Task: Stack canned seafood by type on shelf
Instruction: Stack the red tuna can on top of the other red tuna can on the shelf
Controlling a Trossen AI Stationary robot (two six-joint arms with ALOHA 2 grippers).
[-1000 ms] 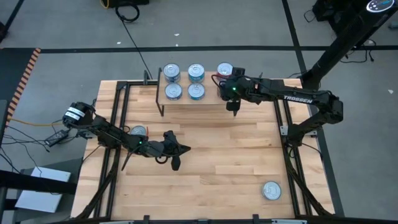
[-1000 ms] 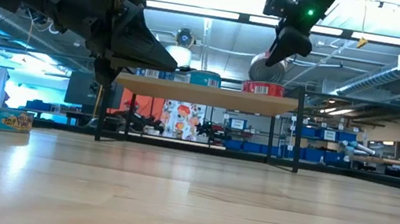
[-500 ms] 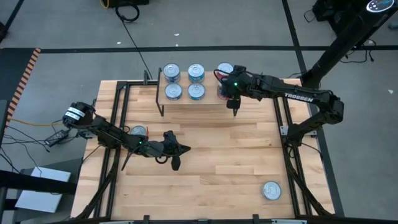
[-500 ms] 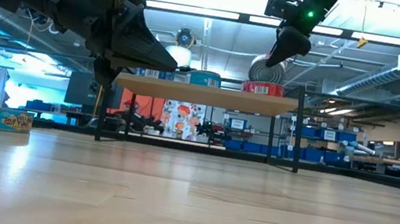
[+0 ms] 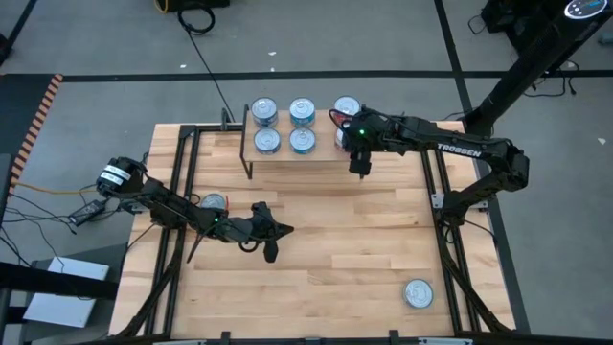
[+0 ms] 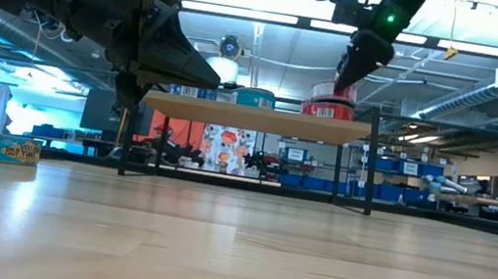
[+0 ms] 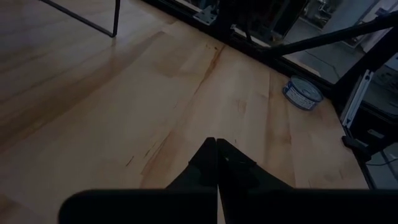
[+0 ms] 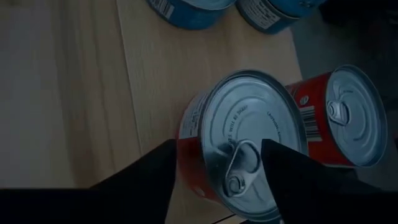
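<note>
The shelf (image 5: 321,153) stands at the table's far middle and bears several blue-labelled cans (image 5: 283,126) in two rows. At its right end are three red-labelled cans: one at the back (image 8: 348,115) and two nearer the front edge (image 8: 249,134), one on top of the other. My right gripper (image 8: 217,146) hovers open over the upper red can (image 6: 331,102), slanting down, one finger on either side of it. My left gripper (image 5: 285,229) is shut on nothing, low over the table's left middle.
One loose can (image 5: 213,201) lies beside my left arm near the table's left rail. Another (image 5: 418,293) stands at the near right corner and also shows in the left wrist view (image 7: 303,93). Bare wood lies between the shelf and the near edge.
My right gripper has rolled and tipped over the shelf's right end. The red can, which hung tilted below the fingers with its silver top toward the near edge, has come down level onto the top of the front red can.
</note>
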